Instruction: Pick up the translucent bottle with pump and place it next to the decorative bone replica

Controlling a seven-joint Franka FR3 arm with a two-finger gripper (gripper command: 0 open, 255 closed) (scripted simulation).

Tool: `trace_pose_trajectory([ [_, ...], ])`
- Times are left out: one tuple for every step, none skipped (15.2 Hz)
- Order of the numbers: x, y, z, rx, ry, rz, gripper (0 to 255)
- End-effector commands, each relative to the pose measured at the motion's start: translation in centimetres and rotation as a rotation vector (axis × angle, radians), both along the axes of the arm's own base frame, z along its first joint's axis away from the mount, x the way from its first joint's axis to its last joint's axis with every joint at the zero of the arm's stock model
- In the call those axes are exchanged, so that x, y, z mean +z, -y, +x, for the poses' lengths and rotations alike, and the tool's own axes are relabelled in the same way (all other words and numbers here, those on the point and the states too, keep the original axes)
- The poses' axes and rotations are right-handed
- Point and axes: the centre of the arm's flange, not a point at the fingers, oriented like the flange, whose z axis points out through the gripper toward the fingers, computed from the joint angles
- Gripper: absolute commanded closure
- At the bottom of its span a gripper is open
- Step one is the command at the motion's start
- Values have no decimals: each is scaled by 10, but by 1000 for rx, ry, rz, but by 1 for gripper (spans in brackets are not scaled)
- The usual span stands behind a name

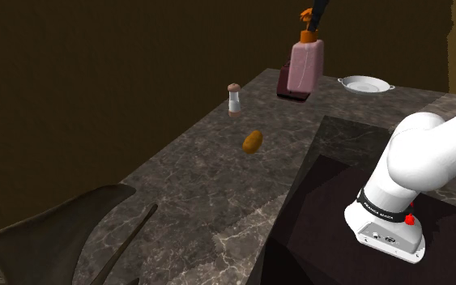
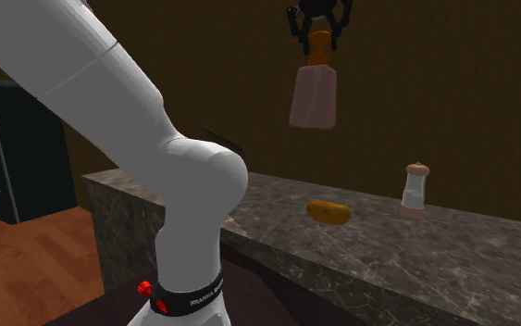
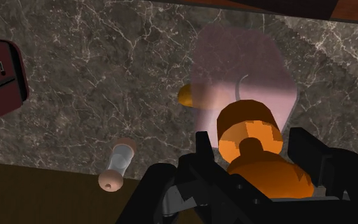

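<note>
Already done: bottle [image 1: 307,66] hanging clear above the counter [image 1: 202,178].
Gripper [image 2: 318,28]: clamped on the orange pump [image 3: 250,127].
Left: carry it over, likely to that dark bone shape [image 1: 52,235], and set it down.

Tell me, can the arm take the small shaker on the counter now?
Probably not yet: the end effector is shut on the pink bottle, though nothing blocks the shaker.

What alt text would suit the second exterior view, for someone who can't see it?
Black jaws clasp the orange pump of a pink translucent bottle, hanging it high above a dark marble counter. Below sit an orange-brown oval object and a small shaker; the white arm rises in the foreground.
</note>
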Motion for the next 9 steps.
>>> trace_pose_trajectory([
  [11,0,1,0,0,0,255],
  [16,0,1,0,0,0,255],
  [22,0,1,0,0,0,255],
  [27,0,1,0,0,0,255],
  [27,0,1,0,0,0,255],
  [27,-14,1,0,0,0,255],
  [27,-27,1,0,0,0,255],
  [27,-40,2,0,0,0,255],
  [27,-53,2,0,0,0,255],
])
